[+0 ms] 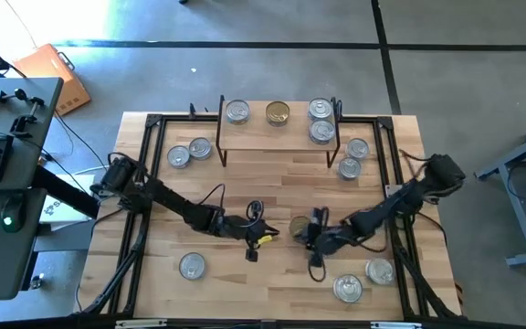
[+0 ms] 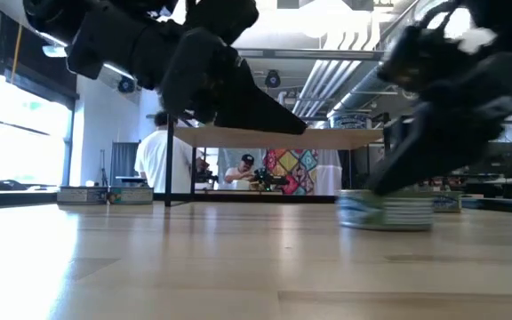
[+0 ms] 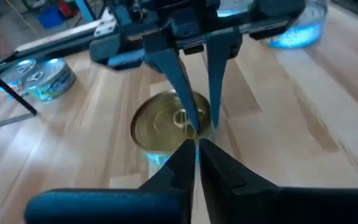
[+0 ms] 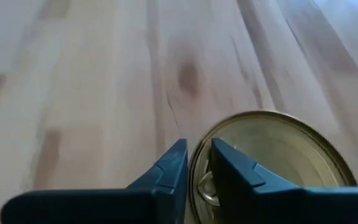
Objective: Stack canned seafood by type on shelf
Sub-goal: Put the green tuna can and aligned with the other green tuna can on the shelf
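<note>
Twelve short round tins show in the high view. Three silver-lidded tins (image 1: 236, 111) and one gold-lidded one (image 1: 278, 112) sit on the shelf (image 1: 254, 132), a small rack with a light wooden top on thin black legs at the far middle of the wooden table (image 1: 245, 183). Two silver tins lie left of the shelf, two right of it, one at the near left and two at the near right. At the table's middle lies a gold-lidded round tin (image 1: 298, 226). The left gripper (image 1: 261, 236) is just left of it and the right gripper (image 1: 310, 233) is on it.

The low view best gives the tin's side (image 2: 385, 212): a pale band with bluish print, standing flat on the table under the right arm. The shelf top (image 2: 327, 138) lies beyond, and a person in a white shirt (image 2: 163, 164) stands far behind.

The left wrist view shows the left gripper (image 3: 196, 144) with its fingers closed together, empty, tips at the tin's near edge. Here the right gripper's two fingers (image 3: 180, 93) show coming down onto the lid (image 3: 160, 124), near its pull ring.

The right wrist view shows the right gripper (image 4: 197, 146) nearly closed, pinching the tin's rim, with the dull gold lid (image 4: 278, 149) beside the inner finger.
</note>
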You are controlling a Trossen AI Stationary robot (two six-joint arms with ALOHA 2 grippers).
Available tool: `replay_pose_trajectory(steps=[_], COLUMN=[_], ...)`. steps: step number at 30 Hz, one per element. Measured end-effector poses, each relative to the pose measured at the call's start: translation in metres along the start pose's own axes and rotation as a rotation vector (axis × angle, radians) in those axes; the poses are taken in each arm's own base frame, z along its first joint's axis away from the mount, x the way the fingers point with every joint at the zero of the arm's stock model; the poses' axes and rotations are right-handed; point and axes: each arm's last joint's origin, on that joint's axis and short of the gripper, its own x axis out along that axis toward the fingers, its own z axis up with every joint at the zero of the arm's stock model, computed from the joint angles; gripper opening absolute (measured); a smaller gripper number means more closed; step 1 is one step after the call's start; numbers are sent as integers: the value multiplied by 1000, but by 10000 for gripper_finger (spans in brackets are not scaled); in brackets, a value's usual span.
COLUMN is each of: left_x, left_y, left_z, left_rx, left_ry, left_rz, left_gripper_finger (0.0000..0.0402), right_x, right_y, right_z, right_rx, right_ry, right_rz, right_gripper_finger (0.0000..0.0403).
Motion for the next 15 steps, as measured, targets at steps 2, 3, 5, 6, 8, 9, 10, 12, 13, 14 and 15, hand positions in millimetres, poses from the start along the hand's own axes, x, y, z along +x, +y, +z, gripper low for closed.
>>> replay_pose_trajectory(steps=[2,3,5,6,8,9,10,12,13,14,15], left_x=[-6,-10,-17,-21,-29,-32,-35,-40,-40,-40,-39], left_y=[-1,-2,-3,-3,-4,-4,-5,-7,-9,-10,-11], left_z=[3,4,6,7,9,10,11,10,10,8,6], left_rx=[19,26,34,41,35,26,16,10,12,17,31], left_ry=[26,40,80,103,136,152,161,190,198,205,212], left_rz=[1,-3,-14,-21,-31,-34,-38,-49,-53,-56,-60], left_gripper_finger=[31,37,49,55,65,68,72,78,80,82,84], right_x=[13,19,31,36,46,49,51,52,50,46,42], right_y=[-4,-5,-5,-4,0,2,4,10,13,16,19], right_z=[6,9,21,29,45,52,56,61,63,63,62], right_rx=[-4,-13,-45,-68,-128,-164,-205,-264,-277,-284,-287], right_ry=[-53,-79,-147,-188,-252,-266,-260,-221,-195,-158,-120], right_rz=[47,67,90,109,127,126,119,104,88,64,32], right_gripper_finger=[47,43,37,34,30,28,26,23,22,20,18])
